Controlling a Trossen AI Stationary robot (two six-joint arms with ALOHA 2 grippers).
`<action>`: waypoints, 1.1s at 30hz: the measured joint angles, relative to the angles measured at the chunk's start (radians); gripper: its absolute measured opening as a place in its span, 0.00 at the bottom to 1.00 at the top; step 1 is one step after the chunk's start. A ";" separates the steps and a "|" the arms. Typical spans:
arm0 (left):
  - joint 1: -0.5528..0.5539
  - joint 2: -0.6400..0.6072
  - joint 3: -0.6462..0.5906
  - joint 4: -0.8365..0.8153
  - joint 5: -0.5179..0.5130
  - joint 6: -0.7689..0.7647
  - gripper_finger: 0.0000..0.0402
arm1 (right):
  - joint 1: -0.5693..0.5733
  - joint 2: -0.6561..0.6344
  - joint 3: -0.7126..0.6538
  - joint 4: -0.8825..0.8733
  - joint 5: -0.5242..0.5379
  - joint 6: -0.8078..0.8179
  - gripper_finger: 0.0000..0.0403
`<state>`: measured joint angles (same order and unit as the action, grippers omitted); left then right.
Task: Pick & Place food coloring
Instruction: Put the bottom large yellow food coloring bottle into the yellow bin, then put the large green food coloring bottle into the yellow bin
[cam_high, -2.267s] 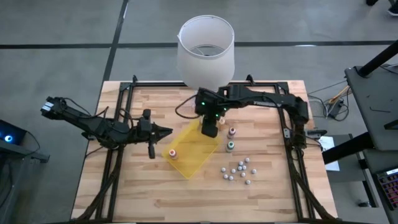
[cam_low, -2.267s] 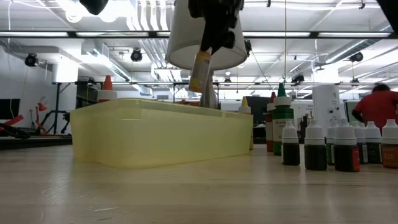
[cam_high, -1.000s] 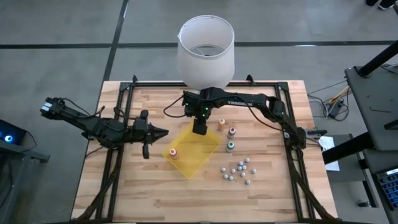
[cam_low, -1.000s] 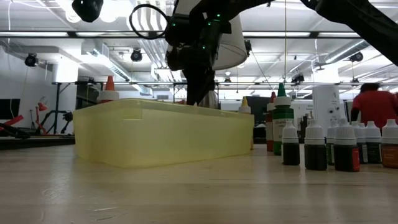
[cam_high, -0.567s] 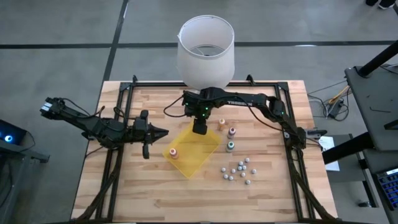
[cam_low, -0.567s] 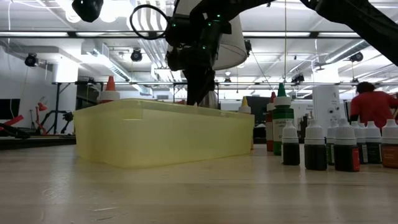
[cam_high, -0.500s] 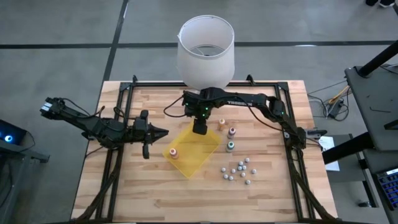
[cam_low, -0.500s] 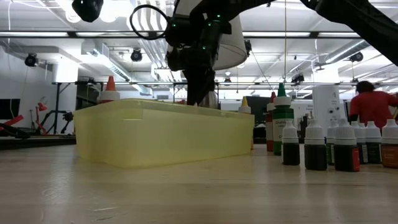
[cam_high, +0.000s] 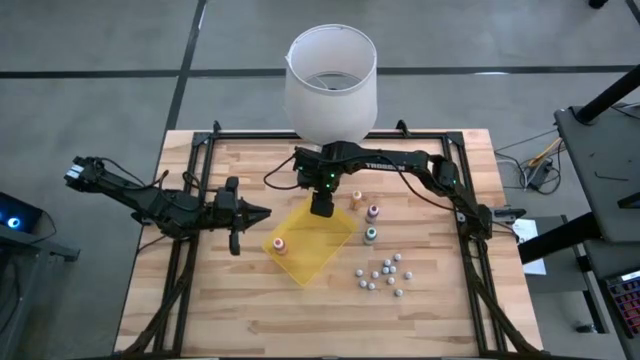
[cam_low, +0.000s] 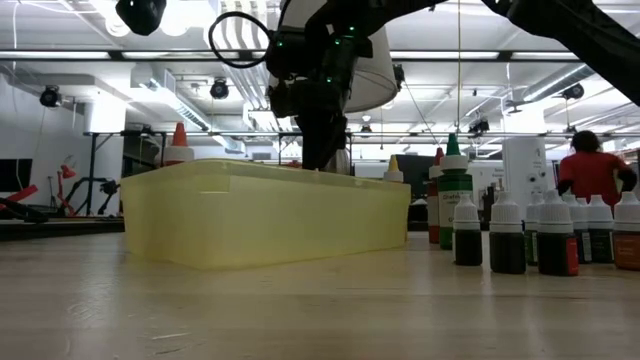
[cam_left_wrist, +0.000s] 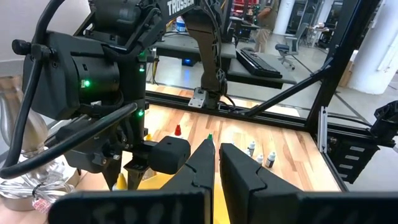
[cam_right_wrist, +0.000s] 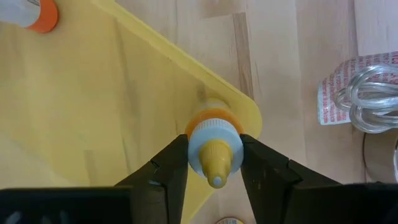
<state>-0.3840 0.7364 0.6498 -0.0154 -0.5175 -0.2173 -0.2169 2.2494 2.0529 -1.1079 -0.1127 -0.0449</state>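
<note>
two bottles (cam_high: 280, 246) in tray (cam_high: 325, 248), three bottles (cam_high: 370, 234) just right, tub (cam_high: 331, 83) behind

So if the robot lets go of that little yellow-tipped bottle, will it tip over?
Possibly. The yellow-tipped bottle looks tall and narrow, so it may topple easily. It stands in a corner of the yellow tray, whose walls might catch it. It looks stiff and light between the right gripper fingers.

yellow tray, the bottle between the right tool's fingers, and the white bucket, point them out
yellow tray (cam_high: 300, 255), high view, bare floor
yellow-capped bottle (cam_right_wrist: 214, 149), right wrist view, cap
white bucket (cam_high: 330, 105), high view, outer wall
</note>
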 joint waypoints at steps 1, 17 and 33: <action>0.000 0.000 0.000 0.000 0.000 0.000 0.00 | 0.000 0.000 0.000 0.002 0.000 0.005 0.34; 0.000 0.000 0.000 -0.001 0.000 -0.003 0.00 | 0.000 -0.030 0.023 -0.014 0.004 0.011 0.47; 0.000 0.002 0.000 -0.001 0.000 -0.008 0.00 | 0.051 -0.181 0.027 -0.179 0.009 0.034 0.46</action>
<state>-0.3836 0.7387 0.6498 -0.0161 -0.5175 -0.2256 -0.1658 2.0682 2.0802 -1.2866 -0.1040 -0.0107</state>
